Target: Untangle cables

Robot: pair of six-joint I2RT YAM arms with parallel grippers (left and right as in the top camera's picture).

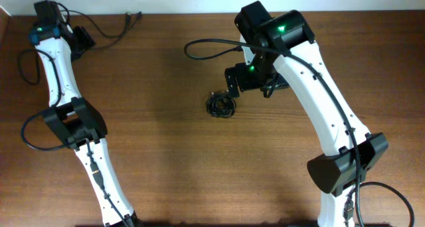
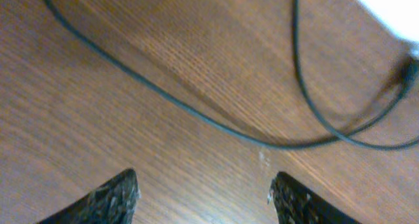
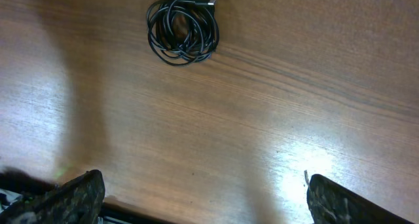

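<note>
A small knot of thin black cables (image 1: 221,105) lies on the wooden table near its middle. In the right wrist view it is a tight coil (image 3: 182,31) with a plug end at its top. My right gripper (image 1: 232,86) hovers just behind the knot, open and empty (image 3: 204,191). A separate thin black cable (image 1: 109,33) lies at the far left, with its plug (image 1: 131,16) near the back edge. My left gripper (image 1: 82,42) is beside that cable's left end, open and empty (image 2: 204,188). The cable (image 2: 196,112) curves across the table ahead of its fingers.
A thicker black cable (image 1: 199,46) loops out from the right arm over the table behind the knot. The table's back edge and a white wall (image 2: 393,8) lie close beyond the left gripper. Arm cables hang at the left edge (image 1: 26,68).
</note>
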